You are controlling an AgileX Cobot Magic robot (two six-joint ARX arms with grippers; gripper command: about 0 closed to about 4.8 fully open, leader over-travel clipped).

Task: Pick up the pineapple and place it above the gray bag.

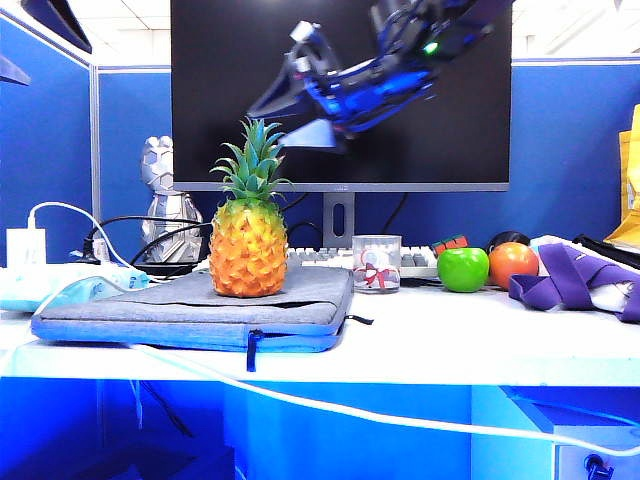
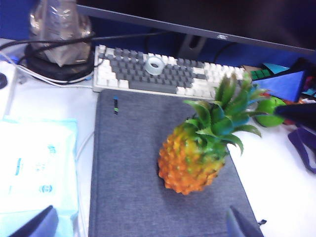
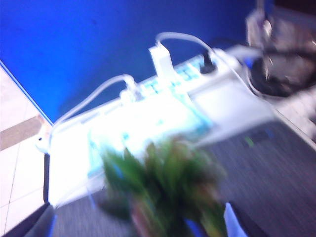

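The pineapple (image 1: 248, 250), orange-yellow with a green leaf crown, stands upright on the gray bag (image 1: 190, 312), which lies flat near the desk's front edge. In the left wrist view the pineapple (image 2: 192, 160) sits on the bag (image 2: 131, 177), well ahead of my left gripper (image 2: 140, 228), which is open and empty. My right gripper (image 1: 296, 118) hangs open in the air above and to the right of the crown, touching nothing. The right wrist view is blurred; the leaf crown (image 3: 163, 182) fills the space between the open right gripper's (image 3: 133, 228) fingers.
Behind the bag are a keyboard (image 2: 148, 74) and a monitor (image 1: 340, 90). A glass cup (image 1: 377, 263), green apple (image 1: 463, 269), orange fruit (image 1: 513, 262) and purple cloth (image 1: 575, 277) lie to the right. A wipes pack (image 2: 34, 168), cables and a silver figure (image 1: 165, 205) are on the left.
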